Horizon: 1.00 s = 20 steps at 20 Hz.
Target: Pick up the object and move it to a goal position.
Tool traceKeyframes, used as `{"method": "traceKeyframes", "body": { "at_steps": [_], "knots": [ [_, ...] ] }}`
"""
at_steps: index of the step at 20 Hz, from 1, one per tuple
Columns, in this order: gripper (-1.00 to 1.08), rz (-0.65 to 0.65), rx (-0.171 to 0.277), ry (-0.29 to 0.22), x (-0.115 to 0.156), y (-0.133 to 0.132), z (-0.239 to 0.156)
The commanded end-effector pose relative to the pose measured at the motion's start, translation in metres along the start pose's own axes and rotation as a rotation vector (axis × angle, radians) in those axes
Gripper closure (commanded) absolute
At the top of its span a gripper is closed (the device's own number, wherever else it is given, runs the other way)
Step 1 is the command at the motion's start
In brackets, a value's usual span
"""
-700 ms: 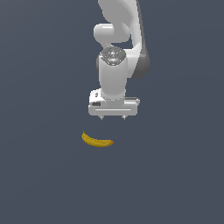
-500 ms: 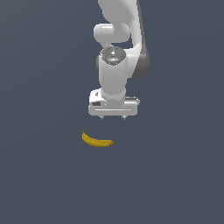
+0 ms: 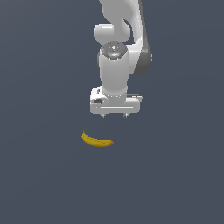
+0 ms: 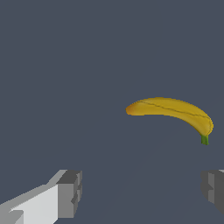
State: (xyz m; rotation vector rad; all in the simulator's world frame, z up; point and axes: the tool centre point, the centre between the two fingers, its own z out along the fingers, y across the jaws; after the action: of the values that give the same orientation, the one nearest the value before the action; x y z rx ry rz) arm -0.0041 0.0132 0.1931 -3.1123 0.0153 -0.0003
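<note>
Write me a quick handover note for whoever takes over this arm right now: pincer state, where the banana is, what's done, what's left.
Pincer: open and empty, fingers spread wide in the wrist view, pointing down above the floor.
Banana: lying flat on the floor, untouched, below the pincer and offset toward the exterior view's left. Its stem end points to that view's left.
Done: nothing gripped yet; the arm is only positioned near the fruit.
Left: centre over the banana, descend, close on it, lift, and carry it to the goal. No goal marker shows in either view, so I can't say where it is.
</note>
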Motion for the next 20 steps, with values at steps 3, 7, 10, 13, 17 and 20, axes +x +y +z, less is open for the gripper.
{"method": "traceKeyframes", "body": {
  "at_steps": [3,7,10,13,17,20],
  "knots": [
    [-0.92,-0.009,-0.001,-0.001,0.000,0.001,0.001],
    [-0.92,-0.040,-0.003,-0.001,0.002,0.004,0.004],
    [-0.92,-0.075,-0.006,-0.001,0.004,0.007,0.008],
    [-0.92,-0.120,-0.009,-0.002,0.006,0.011,0.012],
    [-0.92,-0.197,-0.014,-0.004,0.010,0.018,0.019],
    [-0.92,-0.268,-0.017,-0.005,0.013,0.025,0.026]
  ]
}}
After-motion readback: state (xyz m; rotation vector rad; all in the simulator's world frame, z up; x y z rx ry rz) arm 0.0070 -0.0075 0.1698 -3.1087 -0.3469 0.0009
